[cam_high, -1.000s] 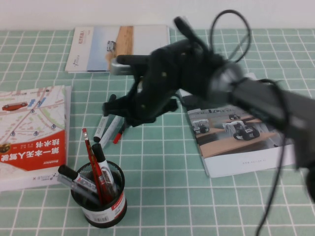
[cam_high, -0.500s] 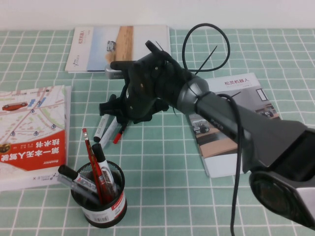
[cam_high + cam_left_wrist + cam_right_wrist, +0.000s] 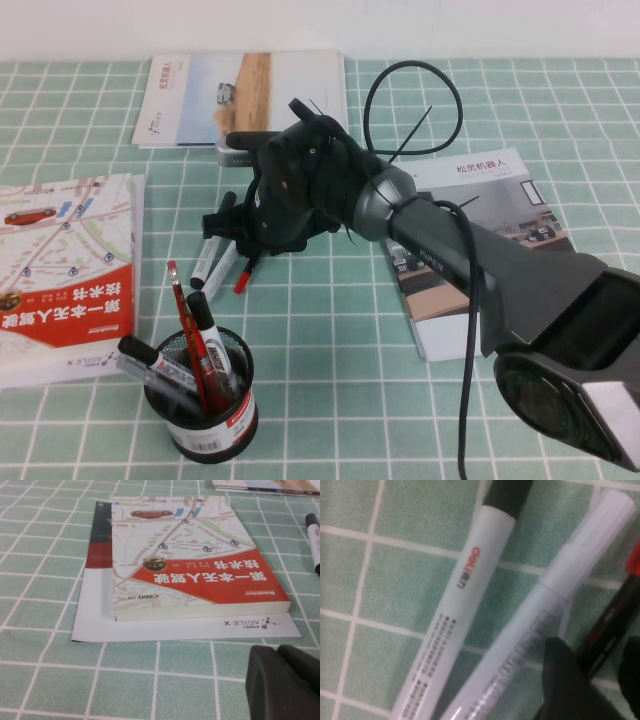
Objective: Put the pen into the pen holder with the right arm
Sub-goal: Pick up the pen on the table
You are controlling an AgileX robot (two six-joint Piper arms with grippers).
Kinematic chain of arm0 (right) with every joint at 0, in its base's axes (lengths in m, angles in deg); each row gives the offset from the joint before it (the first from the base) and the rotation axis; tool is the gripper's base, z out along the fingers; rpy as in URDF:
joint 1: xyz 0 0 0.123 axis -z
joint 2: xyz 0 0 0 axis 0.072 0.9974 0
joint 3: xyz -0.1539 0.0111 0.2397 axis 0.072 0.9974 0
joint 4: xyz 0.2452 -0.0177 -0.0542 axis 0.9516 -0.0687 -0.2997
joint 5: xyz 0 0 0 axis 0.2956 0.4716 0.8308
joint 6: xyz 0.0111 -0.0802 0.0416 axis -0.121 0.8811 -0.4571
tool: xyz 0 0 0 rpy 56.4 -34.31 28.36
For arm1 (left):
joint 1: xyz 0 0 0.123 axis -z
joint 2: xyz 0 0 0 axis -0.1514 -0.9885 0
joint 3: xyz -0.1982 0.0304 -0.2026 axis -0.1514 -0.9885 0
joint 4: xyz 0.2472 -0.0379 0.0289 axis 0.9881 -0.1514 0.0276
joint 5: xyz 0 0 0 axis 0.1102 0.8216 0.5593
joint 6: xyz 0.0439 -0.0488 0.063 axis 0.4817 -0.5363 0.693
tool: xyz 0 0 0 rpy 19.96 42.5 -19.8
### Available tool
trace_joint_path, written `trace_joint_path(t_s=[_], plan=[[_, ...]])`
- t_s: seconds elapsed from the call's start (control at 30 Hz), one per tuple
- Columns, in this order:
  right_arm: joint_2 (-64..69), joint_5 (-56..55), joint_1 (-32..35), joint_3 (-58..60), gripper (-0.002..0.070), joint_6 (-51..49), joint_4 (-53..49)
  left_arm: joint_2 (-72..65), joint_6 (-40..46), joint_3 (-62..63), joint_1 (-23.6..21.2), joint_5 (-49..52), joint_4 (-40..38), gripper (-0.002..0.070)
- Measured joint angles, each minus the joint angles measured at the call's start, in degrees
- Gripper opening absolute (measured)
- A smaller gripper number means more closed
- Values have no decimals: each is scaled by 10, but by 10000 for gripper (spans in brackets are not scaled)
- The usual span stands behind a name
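The pen [image 3: 243,278], red with a black middle, lies on the green grid mat beside two pale markers. My right gripper [image 3: 238,248] is lowered over that cluster. In the right wrist view the right gripper [image 3: 597,652] stands open, with the pen [image 3: 607,620] lying between its two dark fingers [image 3: 565,670]. The pen holder [image 3: 200,405], a black mesh cup, stands near the front edge and holds several markers and a red pen. My left gripper [image 3: 285,680] hovers just above the mat by the map book, with nothing in it.
A white marker with a black cap [image 3: 465,605] and a pale pen [image 3: 555,580] lie right beside the pen. The red map book [image 3: 60,270] lies at the left. One booklet [image 3: 240,95] lies at the back and another [image 3: 480,260] under the right arm.
The right arm has swung left and settled lower over the pens on the mat. Its jaws have opened. The pens and the holder have not moved.
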Motion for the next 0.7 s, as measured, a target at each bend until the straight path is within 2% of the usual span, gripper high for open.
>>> trace_joint_path(t_s=[0.23, 0.6, 0.7], plan=[[1, 42, 0, -6, 221, 17, -1, 0, 0, 0, 0, 0, 0, -4], [1, 113, 0, -16, 54, 41, -14, 0, 0, 0, 0, 0, 0, -4], [1, 116, 1, -16, 53, 54, -14, 0, 0, 0, 0, 0, 0, -4]])
